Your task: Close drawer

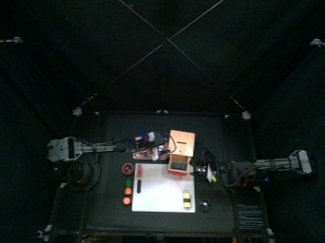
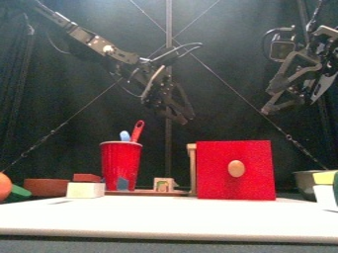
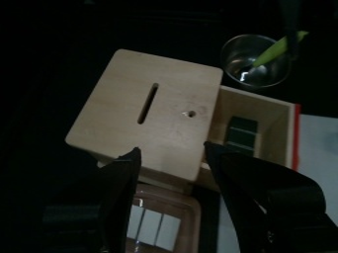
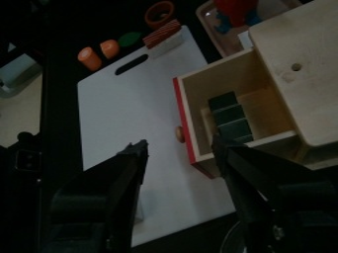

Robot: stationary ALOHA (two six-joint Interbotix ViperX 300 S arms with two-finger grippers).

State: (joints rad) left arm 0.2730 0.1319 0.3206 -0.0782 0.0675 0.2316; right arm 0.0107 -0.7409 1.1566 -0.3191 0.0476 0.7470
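Red-fronted, the drawer stands pulled out of its pale wooden box near the counter's middle, long axis running from the box toward the front edge and over the white mat. Its face carries a round wooden knob; dark green blocks lie inside. No writing is readable. Left pincer hovers above the tray left of the box, jaws apart. Right pincer hangs to the right of the drawer, jaws apart. Beside the box, a red cup holds utensils.
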